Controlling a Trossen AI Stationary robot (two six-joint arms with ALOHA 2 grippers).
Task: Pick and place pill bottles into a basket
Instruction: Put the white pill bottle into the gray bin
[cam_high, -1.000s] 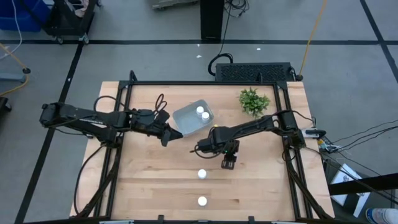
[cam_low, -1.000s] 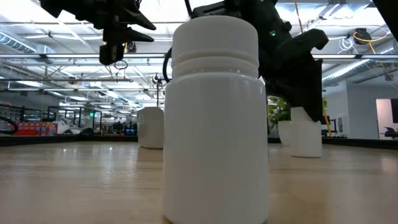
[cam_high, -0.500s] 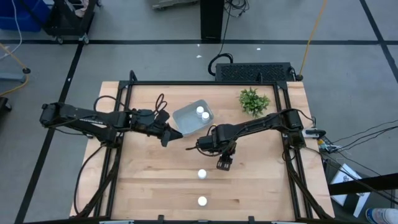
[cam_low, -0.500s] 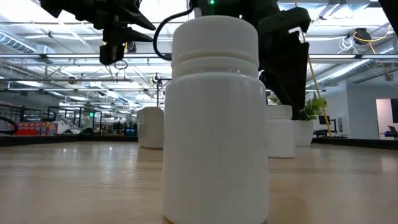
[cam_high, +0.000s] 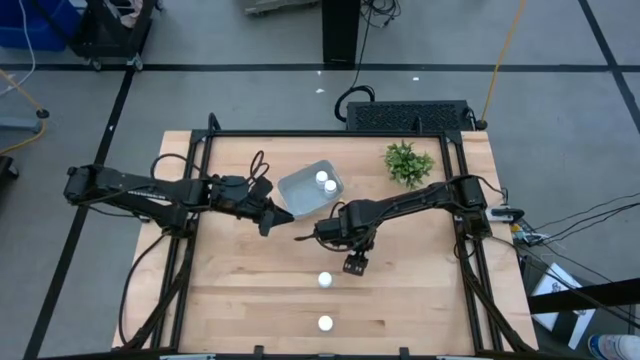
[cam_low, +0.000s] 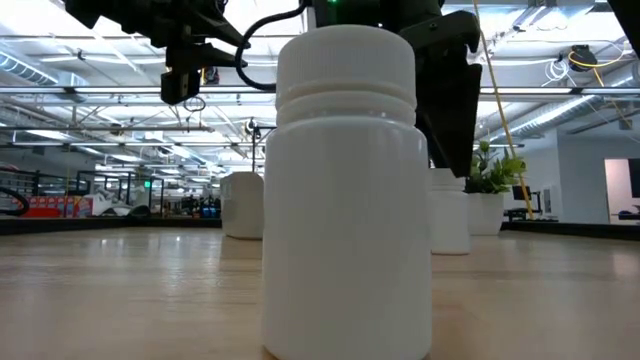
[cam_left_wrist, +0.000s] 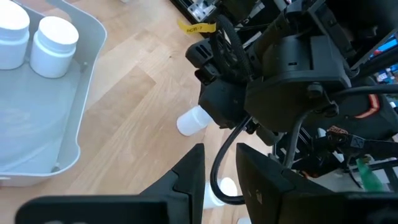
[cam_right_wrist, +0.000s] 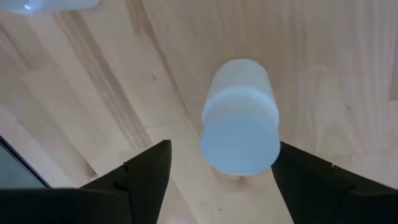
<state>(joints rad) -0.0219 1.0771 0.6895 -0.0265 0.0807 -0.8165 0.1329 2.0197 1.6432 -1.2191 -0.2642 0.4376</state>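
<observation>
The pale wooden table (cam_high: 230, 290) filled the middle of the high view. The shallow blue-grey plastic basket (cam_high: 300, 191) sat above centre, holding two small white cylindrical pill bottles (cam_high: 326, 182). The right gripper (cam_right_wrist: 217, 165) stood wide open, straddling one upright bottle (cam_right_wrist: 239, 124) without touching it (hidden under the arm from above). The left gripper (cam_high: 268, 222) hovered left of the basket, fingers slightly parted, empty.

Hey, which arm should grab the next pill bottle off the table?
The right arm. Its tool is open, with a pill bottle on the table between its fingers. The left tool hangs beside the basket, farther from the loose bottles.
</observation>
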